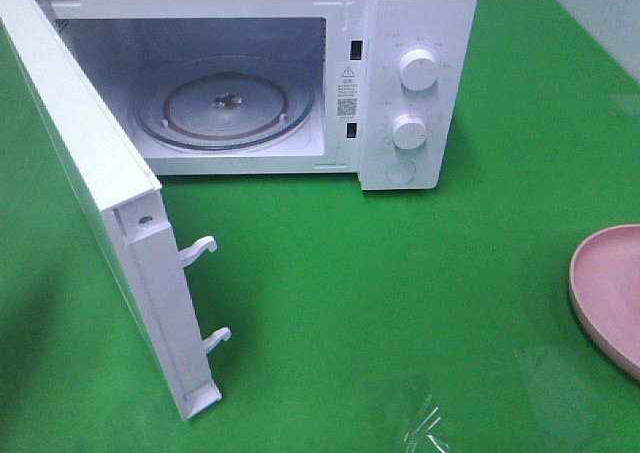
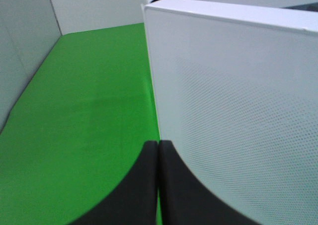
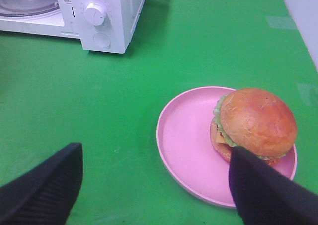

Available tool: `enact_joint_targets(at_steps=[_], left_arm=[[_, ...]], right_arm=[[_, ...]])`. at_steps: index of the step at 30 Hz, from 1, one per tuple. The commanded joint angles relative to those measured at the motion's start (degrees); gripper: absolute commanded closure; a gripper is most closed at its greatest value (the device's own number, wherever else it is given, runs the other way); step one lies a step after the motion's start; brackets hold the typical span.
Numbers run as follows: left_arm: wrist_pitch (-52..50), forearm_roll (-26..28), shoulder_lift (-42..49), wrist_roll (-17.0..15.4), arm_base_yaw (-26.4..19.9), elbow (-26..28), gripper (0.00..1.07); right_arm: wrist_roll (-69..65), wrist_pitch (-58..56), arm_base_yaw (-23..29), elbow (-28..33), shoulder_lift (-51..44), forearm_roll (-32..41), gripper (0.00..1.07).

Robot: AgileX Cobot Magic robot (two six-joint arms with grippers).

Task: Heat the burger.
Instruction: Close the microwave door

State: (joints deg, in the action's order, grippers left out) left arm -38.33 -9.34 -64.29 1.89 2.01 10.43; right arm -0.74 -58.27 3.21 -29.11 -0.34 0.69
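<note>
Gripping the soft, squashy burger (image 3: 256,123) risks crushing it; your right tool (image 3: 159,185), jaws apart, should take the stiff plate (image 3: 184,140) rim; left tool (image 2: 158,185) is closed, empty.

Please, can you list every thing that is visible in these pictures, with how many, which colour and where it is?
microwave: one, white, at the back of the table, its door swung open, glass turntable inside empty
knobs: two, white, on the microwave's front panel
plate: one, pink, on the cloth, toward the robot's right
burger: one, golden-brown bun, on the plate, off-centre
cloth: one, green, covering the table
left hand: one, black, shut, beside the door
right hand: one, black, open, near the plate
</note>
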Motion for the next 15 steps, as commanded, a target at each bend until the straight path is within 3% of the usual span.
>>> enact_joint_targets(at_steps=[1,9,15], left_arm=[[-3.09,-4.53,-2.69,-0.86,-0.11,1.20,1.07],[-8.71,-13.18,-11.06,-3.95,-0.11,3.78,1.07],[-10.94,-16.04,-15.64,-5.79,-0.11,5.50,1.07]], right_arm=[[0.11,0.92,-0.46,0.11,-1.32,0.00,0.31],[0.11,0.92,-0.46,0.11,-1.32,0.00,0.31],[0.11,0.92,-0.46,0.11,-1.32,0.00,0.31]])
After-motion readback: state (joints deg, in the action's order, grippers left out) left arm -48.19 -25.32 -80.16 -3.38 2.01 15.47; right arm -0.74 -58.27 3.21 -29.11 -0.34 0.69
